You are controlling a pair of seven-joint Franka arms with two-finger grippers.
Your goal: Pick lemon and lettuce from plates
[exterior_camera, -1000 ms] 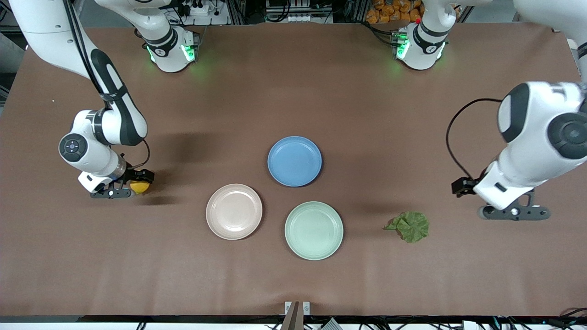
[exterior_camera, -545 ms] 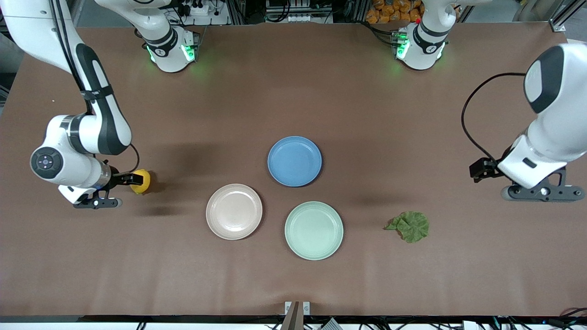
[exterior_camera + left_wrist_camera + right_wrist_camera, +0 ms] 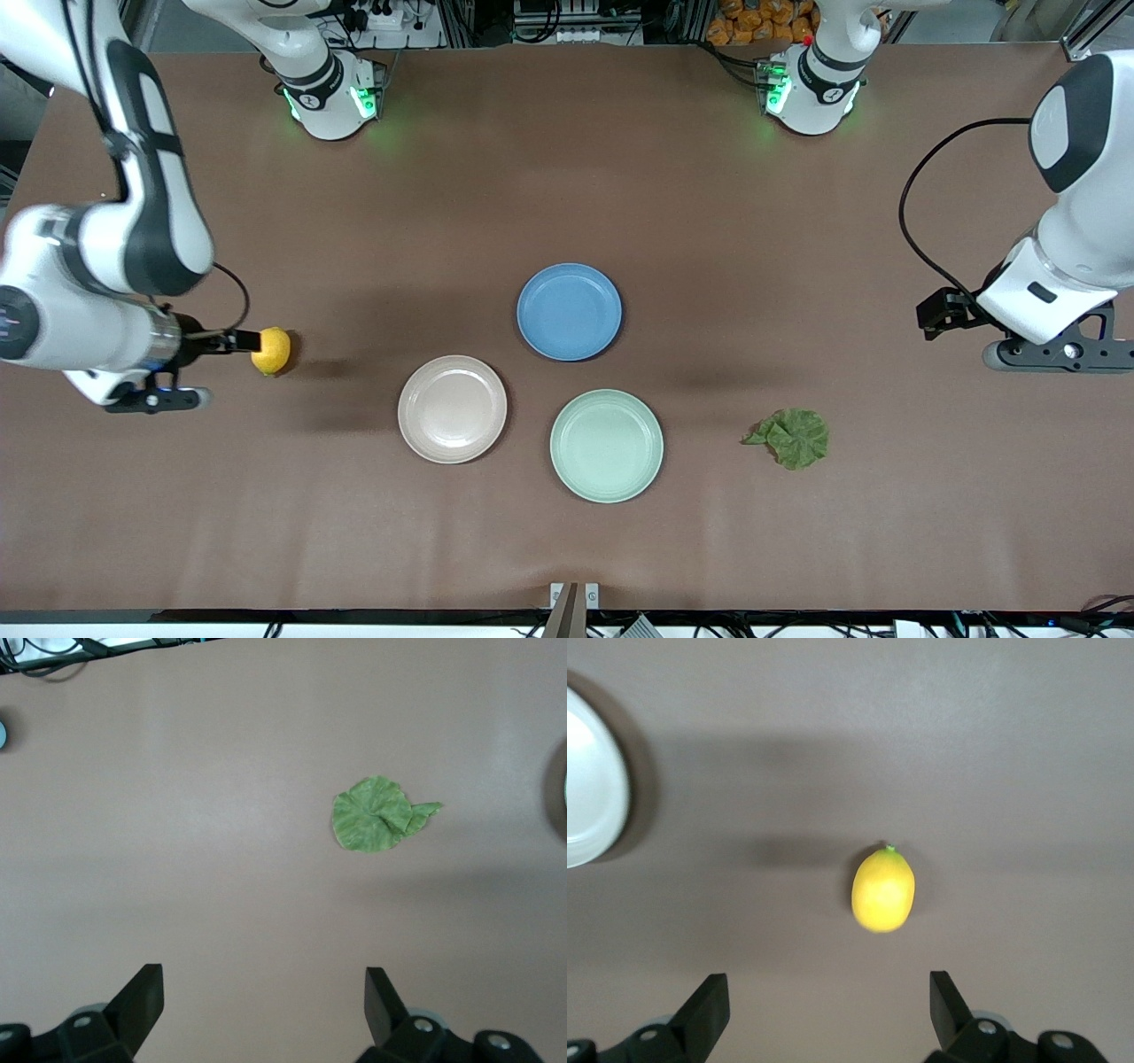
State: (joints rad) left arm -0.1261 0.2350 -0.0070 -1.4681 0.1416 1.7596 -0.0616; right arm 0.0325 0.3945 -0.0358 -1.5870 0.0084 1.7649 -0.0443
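Note:
The lemon lies on the bare table toward the right arm's end, off the plates; it also shows in the right wrist view. The lettuce lies on the table toward the left arm's end, beside the mint plate; it also shows in the left wrist view. The beige-pink plate and the mint plate hold nothing. My right gripper is open and empty above the table, apart from the lemon. My left gripper is open and empty above the table, apart from the lettuce.
A blue plate with nothing on it sits farther from the front camera than the two other plates. The brown table top stretches wide around them. The arm bases stand along the table's edge farthest from the camera.
My right gripper has drawn back from the lemon toward its end of the table, leaving the lemon on the table. My left arm has moved toward its own end, away from the lettuce.

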